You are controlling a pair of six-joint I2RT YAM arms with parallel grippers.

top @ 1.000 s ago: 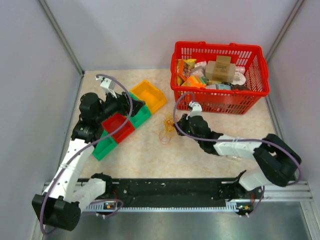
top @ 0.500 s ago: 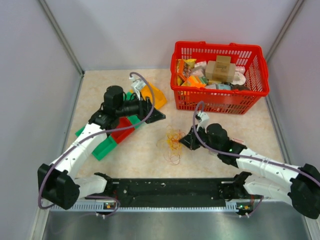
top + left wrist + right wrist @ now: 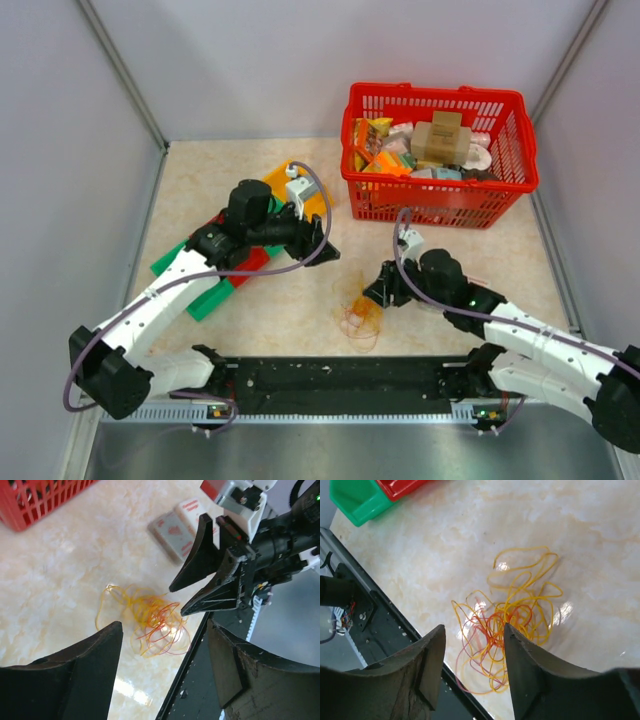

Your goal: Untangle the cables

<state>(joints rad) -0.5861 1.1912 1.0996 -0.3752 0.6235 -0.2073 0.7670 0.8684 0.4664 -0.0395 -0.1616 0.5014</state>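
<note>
My right pincer point(image 3: 472, 627), released, hangs over the cables point(image 3: 512, 617) — left pincer point(image 3: 164, 626) also spread. Risk: closing on several loops at once would tighten the knot.

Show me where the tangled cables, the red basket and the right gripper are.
cables point(image 3: 507, 620), right wrist view, middle of the tangle.
red basket point(image 3: 440, 205), top external view, its front wall.
right gripper point(image 3: 176, 602), left wrist view, midway between its fingertips.

Left tool point(image 3: 326, 245), right tool point(image 3: 373, 297), both spread wide.
</note>
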